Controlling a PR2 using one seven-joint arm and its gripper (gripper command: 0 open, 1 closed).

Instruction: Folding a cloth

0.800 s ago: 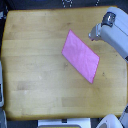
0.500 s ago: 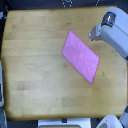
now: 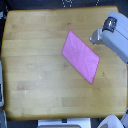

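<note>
Exterior view: one frame from above; desk (image 3: 35,85) fills most of it, wood grain bare around the task's thing.
Cloth position: the cloth (image 3: 80,56) is laid flat right of centre, turned diagonally, one corner toward the upper middle of the frame and the opposite corner toward the lower right.
Cloth state: spread in a single layer as far as can be judged; no fold line is seen, so folding is taken as not yet begun.
Arm: the grey-white arm (image 3: 115,40) enters from the right edge, upper right of the frame.
Fingers: the fingers (image 3: 95,38) are seen only as a blurred grey tip; whether they are apart or together cannot be told.
Cloth relative to fingers: the upper right edge of the cloth lies just beside and below-left of the tip; contact cannot be confirmed.
Placement reasoning: flat spreading is judged to leave edges and corners reachable; the arm is judged to be held beside the nearest edge for a corner pick.
</note>
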